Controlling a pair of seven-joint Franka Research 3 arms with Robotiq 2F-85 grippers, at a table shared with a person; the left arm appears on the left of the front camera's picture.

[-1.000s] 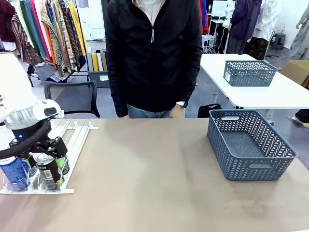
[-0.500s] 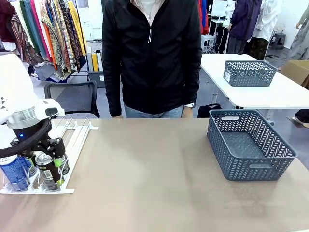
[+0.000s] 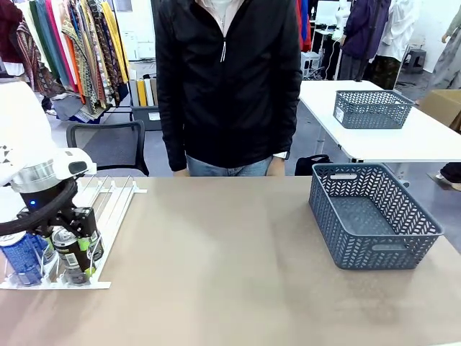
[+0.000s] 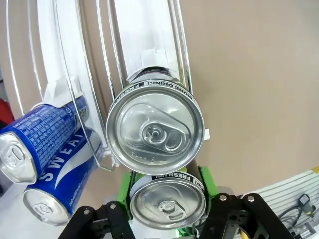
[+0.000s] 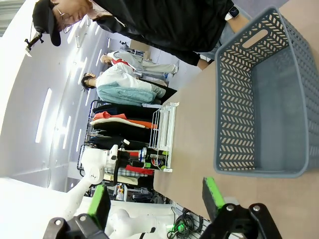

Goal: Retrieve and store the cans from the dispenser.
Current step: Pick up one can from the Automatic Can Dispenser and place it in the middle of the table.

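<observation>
The white dispenser (image 3: pixel 114 204) lies at the table's left end, with cans at its near end. My left gripper (image 3: pixel 70 247) stands upright over them. From the left wrist, its green pads (image 4: pixel 207 183) press both sides of a black can (image 4: pixel 167 200) with a silver top, so it is shut on that can. A second black can (image 4: pixel 154 132) stands just beyond it in the same lane. Blue cans (image 4: pixel 47 144) with white print lie in the lane beside, two (image 3: pixel 21 259) showing in the front view. My right gripper (image 5: pixel 157 199) hangs open, holding nothing, off to the side of the basket.
A grey-blue lattice basket (image 3: pixel 371 216) stands empty on the table's right side, also in the right wrist view as the basket (image 5: pixel 264 99). A person in a black jacket (image 3: pixel 227 79) stands at the far edge. Bare tabletop (image 3: pixel 216 267) lies between rack and basket.
My left gripper's fingers have closed in from wide apart onto the black can at the rack's near end. The person's hands are still at the far edge.
</observation>
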